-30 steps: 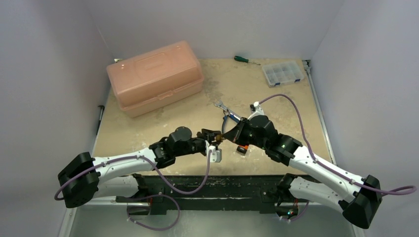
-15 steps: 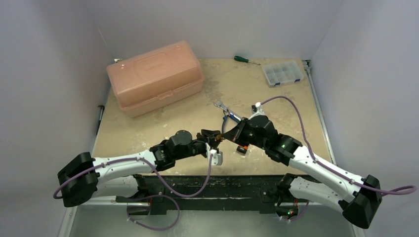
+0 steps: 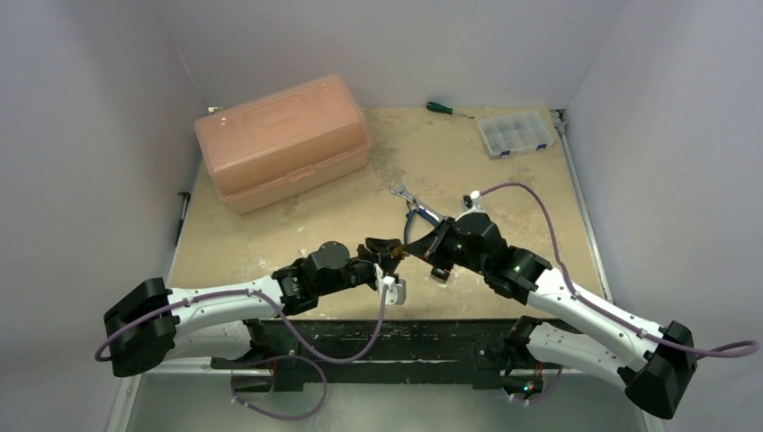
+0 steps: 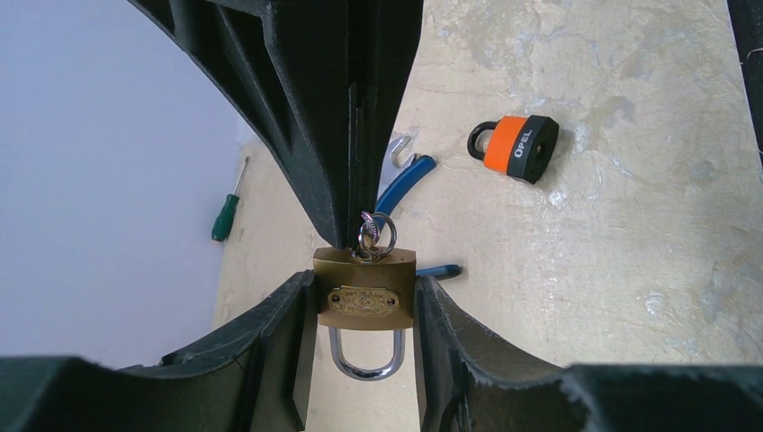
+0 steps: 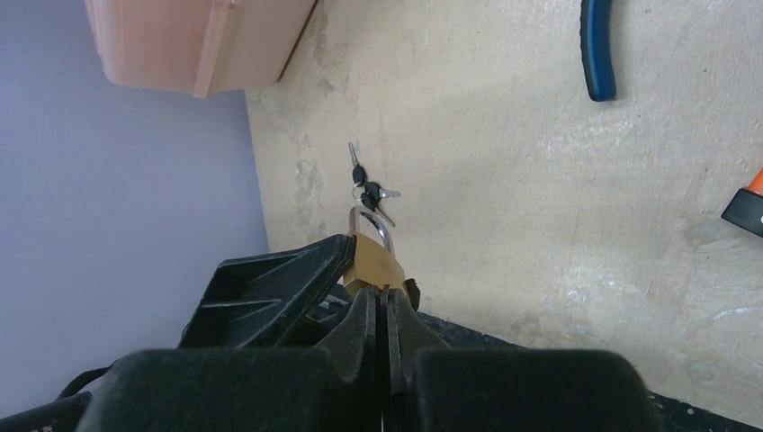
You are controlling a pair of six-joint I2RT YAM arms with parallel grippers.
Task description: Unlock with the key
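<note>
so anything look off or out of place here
Nothing stands out. The left gripper holds the brass padlock squarely, the right gripper is shut on its key; an orange padlock and pliers lie nearby.

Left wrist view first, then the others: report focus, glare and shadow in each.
Left wrist view: brass padlock and orange-and-black padlock sharp; left gripper's fingers soft and dark at the bottom. Right wrist view: right gripper's black fingers blurred in the foreground; beige table evenly lit. Top external view: soft, even light, no harsh glare; brass padlock too small to resolve.
</note>
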